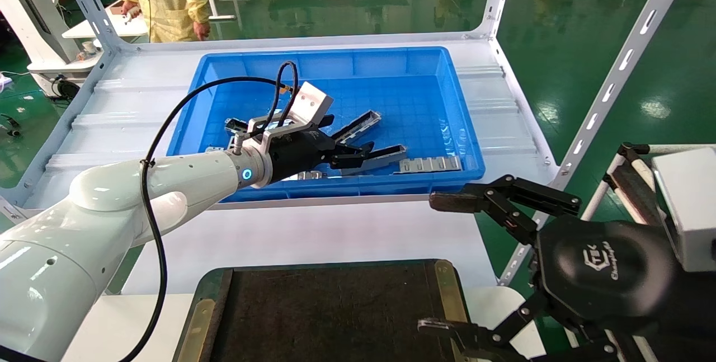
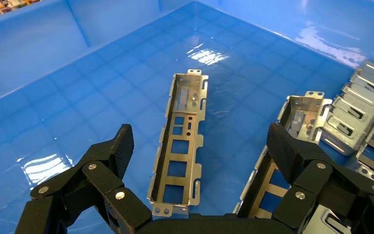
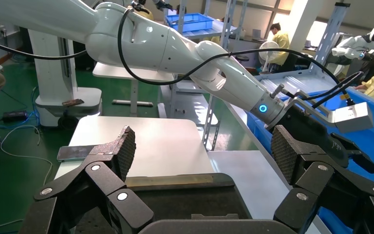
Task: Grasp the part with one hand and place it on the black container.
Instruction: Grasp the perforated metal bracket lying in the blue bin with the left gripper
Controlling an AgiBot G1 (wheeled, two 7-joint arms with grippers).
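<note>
The left pincer (image 1: 366, 156) is down inside the blue bin (image 1: 330, 60), fingers spread wide and holding nothing. Seen from its own wrist, the part (image 2: 181, 141) lies flat on the bin floor right between the two open fingers (image 2: 119, 146), trough side up, cut-outs showing blue through them. So the grasp is not yet made, and the whole carry and placement are left to do.

The black container (image 1: 319, 311) sits at the near edge of the table (image 1: 313, 233), its dark surface bare, brass rim (image 1: 444, 289) towards the right arm. Nothing has landed there so far.

Room to move: a second bracket (image 2: 302, 114) lies just beside the right-hand finger, with a shiny tabbed strip (image 2: 355, 112) overlapping it, so closing looks likely to brush that neighbour. On the other side the bin floor is open. The bin's near wall stands between the part and the container, so the lift will probably need to clear it.

The right pincer (image 1: 442, 264) hangs open and empty beside the container's right edge, parked.
</note>
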